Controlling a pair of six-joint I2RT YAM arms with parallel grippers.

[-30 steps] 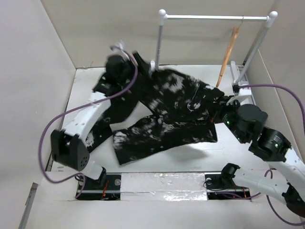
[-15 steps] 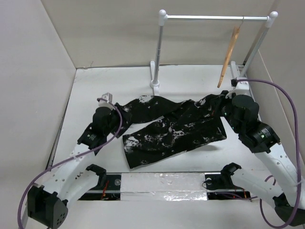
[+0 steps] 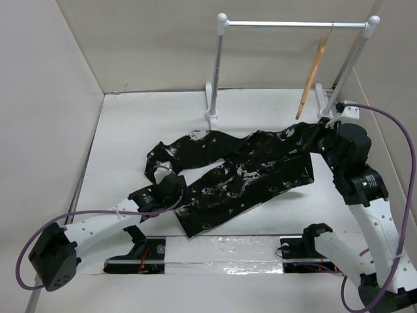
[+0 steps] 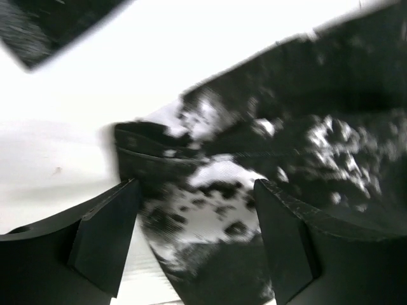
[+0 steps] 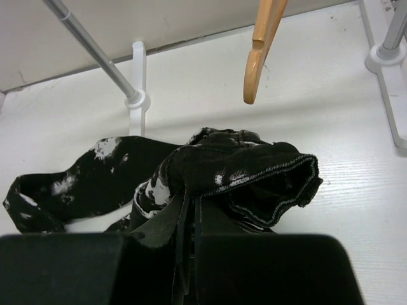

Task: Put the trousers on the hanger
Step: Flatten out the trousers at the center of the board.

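The black trousers (image 3: 241, 173) with white splatter lie spread across the table, both legs pointing left. My right gripper (image 3: 320, 139) is shut on their bunched waist end (image 5: 245, 168) and holds it well off the table. The tan wooden hanger (image 3: 311, 75) hangs from the rack's rail just behind, and in the right wrist view it (image 5: 261, 51) is directly above the held fabric. My left gripper (image 3: 172, 190) is open low over the near leg's hem (image 4: 210, 210), one finger (image 4: 105, 235) on each side of it.
The white pole rack (image 3: 293, 24) with ball-topped posts stands at the back right, its left foot (image 3: 211, 116) on the table near the far leg. Beige walls enclose the left, back and right sides. A taped strip (image 3: 221, 251) runs between the arm bases.
My left gripper has moved from high at the back left and come down near, over the near leg's hem. The trousers flattened out. My right gripper drew its end right.
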